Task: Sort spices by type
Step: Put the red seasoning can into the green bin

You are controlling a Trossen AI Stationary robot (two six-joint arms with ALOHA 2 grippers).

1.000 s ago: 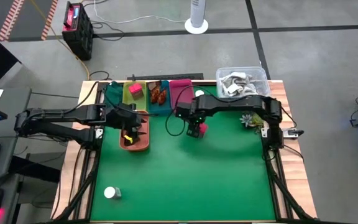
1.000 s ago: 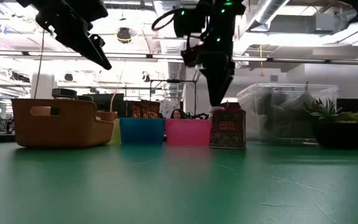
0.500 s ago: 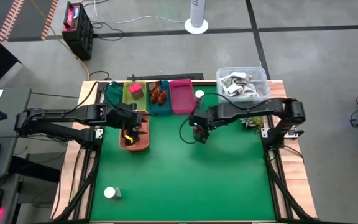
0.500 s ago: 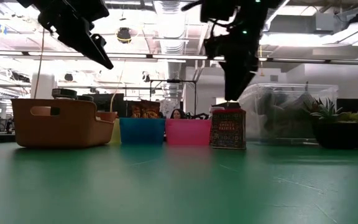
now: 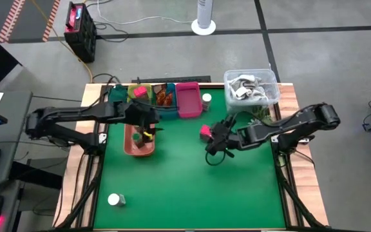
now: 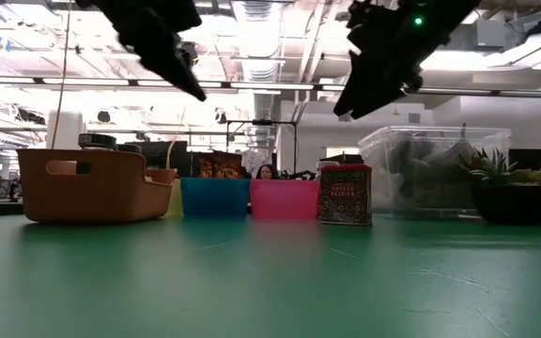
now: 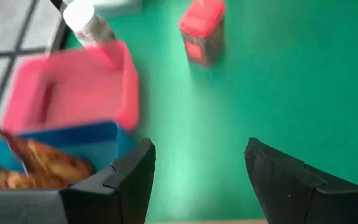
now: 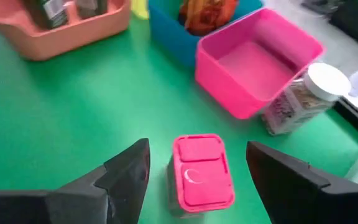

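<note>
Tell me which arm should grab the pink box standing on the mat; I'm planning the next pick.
Probably the right: its open pincer hangs just above the pink box, which stands between its fingers in the right wrist view. The left pincer, also open, is over the brown tray, farther away.

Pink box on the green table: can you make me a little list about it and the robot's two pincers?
pink box: upright on the green table, apart from the trays
pink tray: empty
right pincer: open, box in front of it, not held
left pincer: open, holding nothing, above the table by the blue tray
</note>
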